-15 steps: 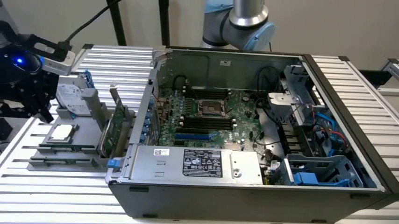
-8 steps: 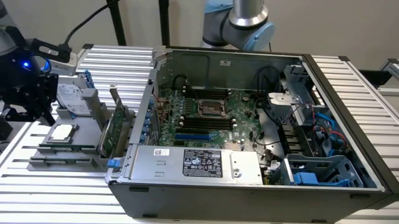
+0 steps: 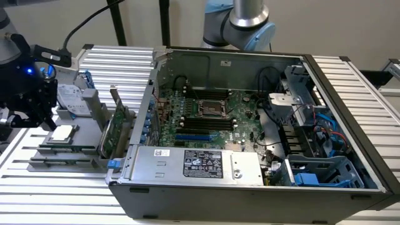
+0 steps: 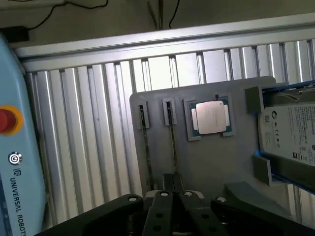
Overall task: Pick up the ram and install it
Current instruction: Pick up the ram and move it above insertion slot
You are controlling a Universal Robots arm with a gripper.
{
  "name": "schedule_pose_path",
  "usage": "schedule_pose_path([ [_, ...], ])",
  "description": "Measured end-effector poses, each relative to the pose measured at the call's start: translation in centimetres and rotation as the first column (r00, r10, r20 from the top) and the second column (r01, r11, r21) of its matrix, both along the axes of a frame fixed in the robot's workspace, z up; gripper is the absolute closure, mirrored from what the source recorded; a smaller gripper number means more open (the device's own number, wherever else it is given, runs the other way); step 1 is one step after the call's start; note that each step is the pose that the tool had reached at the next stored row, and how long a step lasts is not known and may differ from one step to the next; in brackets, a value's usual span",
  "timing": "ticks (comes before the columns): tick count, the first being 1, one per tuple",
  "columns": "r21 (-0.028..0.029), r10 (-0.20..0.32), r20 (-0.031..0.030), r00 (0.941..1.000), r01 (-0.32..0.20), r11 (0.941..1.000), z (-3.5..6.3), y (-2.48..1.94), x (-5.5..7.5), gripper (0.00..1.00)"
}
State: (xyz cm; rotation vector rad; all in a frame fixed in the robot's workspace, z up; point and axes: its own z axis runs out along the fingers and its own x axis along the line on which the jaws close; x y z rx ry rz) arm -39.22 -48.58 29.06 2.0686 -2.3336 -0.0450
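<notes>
The gripper is hanging over a grey tray at the far left of the exterior view, beside the open computer case. The ram is sitting on edge in a tray slot, in line with the gripper, between a second stick and a processor chip. The gripper is clenched.
</notes>
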Motion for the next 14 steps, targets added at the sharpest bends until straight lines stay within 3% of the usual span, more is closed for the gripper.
schedule_pose_path([
  [10,0.0086,0.045,-0.0006,0.999,-0.045,0.9989,-1.52,-1.68,0.0,1.0],
  [11,0.0089,0.05,-0.0006,0.9987,-0.05,0.9987,-1.73,-1.78,0.0,0.0],
  [14,0.0089,0.065,-0.0007,0.9979,-0.065,0.9978,-2.26,-1.86,0.0,0.0],
])
